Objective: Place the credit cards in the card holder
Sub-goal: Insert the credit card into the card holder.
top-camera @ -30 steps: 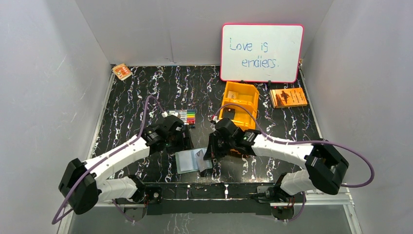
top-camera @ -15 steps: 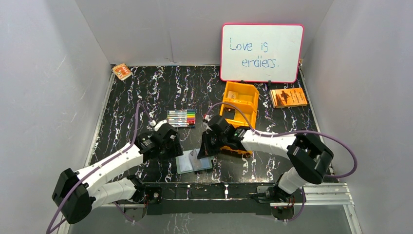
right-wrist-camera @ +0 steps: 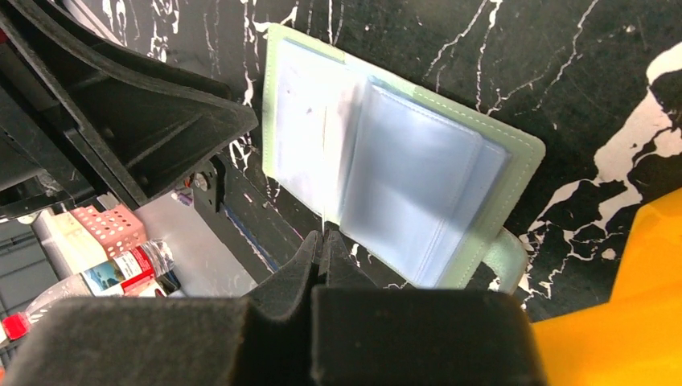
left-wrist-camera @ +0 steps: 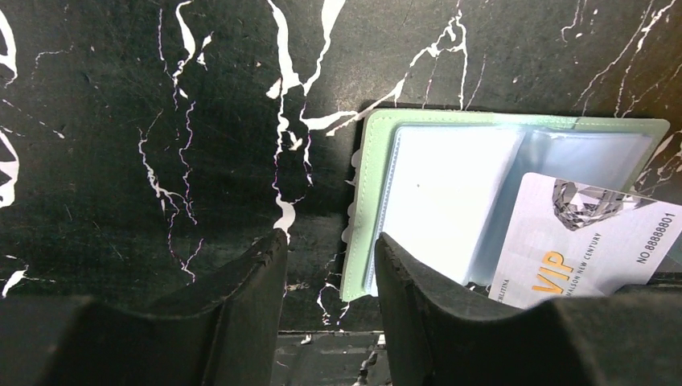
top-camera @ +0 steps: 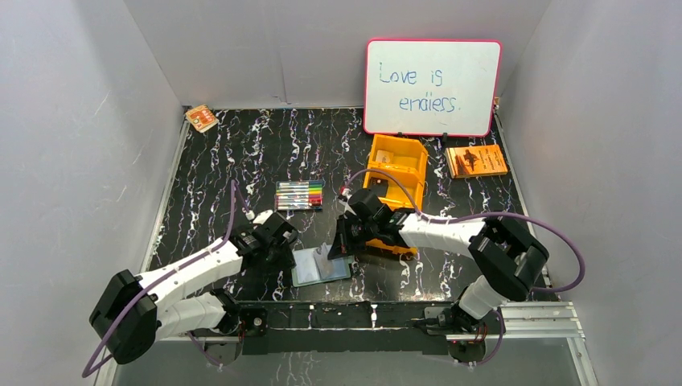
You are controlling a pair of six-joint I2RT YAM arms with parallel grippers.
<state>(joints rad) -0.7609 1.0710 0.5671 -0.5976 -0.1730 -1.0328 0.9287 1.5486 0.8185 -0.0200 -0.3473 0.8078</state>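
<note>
The card holder (top-camera: 320, 265) lies open near the table's front edge, green rim and pale blue pockets up (left-wrist-camera: 450, 201) (right-wrist-camera: 402, 185). My right gripper (top-camera: 342, 241) (right-wrist-camera: 324, 235) is shut on a pale grey credit card (left-wrist-camera: 579, 241) printed "VIP". The card stands tilted over the holder's right half and shows only as a thin edge in the right wrist view. My left gripper (top-camera: 283, 245) (left-wrist-camera: 326, 241) is low at the holder's left edge. Its jaws stand apart, with the holder's near left corner in the gap and the right finger (left-wrist-camera: 418, 305) over the rim.
An orange three-compartment bin (top-camera: 398, 165) sits just behind my right gripper. A pack of markers (top-camera: 299, 194) lies mid-table. A whiteboard (top-camera: 432, 87) leans on the back wall, with an orange booklet (top-camera: 476, 160) at the right and a small orange packet (top-camera: 201, 118) at the back left.
My left arm has come back toward the front edge to the holder's left side, its jaws narrowing. My right gripper has carried the card leftward over the holder, which now lies flatter.
</note>
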